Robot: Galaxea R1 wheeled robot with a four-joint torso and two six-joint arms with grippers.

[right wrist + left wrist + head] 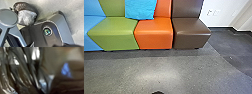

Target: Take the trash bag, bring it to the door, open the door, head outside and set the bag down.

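The trash bag (pixel 26 16) shows in the right wrist view beside the robot's base, with a dark, glossy wrinkled part and a pale, see-through part. Dark shiny folds of the bag (pixel 18 65) lie very close to the camera in the left wrist view, blurred. How my left gripper stands on these folds cannot be made out. The state of my right gripper cannot be told either. Whether the bag hangs or rests on the floor is unclear.
Blue, green, orange (pixel 154 32) and brown (pixel 191 31) seats line the wall ahead, with a bright blue cushion (pixel 140 8) on them. Grey floor (pixel 159 67) lies before them. A small dark rounded shape (pixel 158 92) shows at the bottom edge.
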